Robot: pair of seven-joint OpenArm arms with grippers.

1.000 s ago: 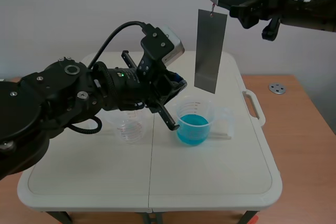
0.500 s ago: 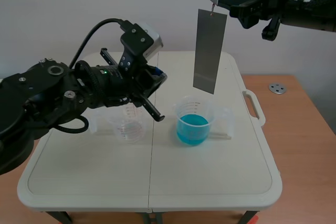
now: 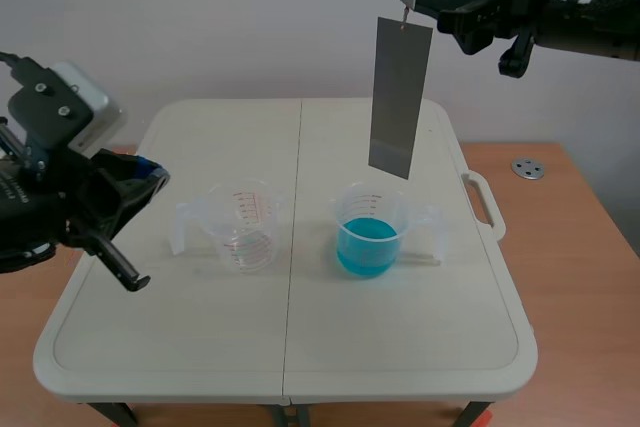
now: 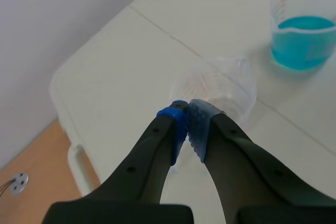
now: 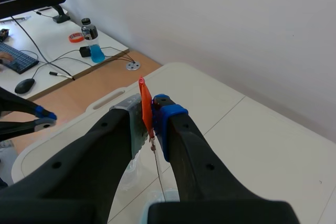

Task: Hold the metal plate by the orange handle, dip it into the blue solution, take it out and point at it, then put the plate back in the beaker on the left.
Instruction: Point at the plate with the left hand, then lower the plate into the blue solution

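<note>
Pinching the half-hidden orange handle (image 5: 145, 103) is right end effector (image 5: 149, 114); left end effector (image 4: 185, 118) closed.

I see the flat grey metal plate (image 3: 400, 97) hanging upright from its orange handle (image 5: 145, 106), above the clear beaker of blue solution (image 3: 370, 232). The empty clear beaker (image 3: 243, 227) stands upright near it.
</note>
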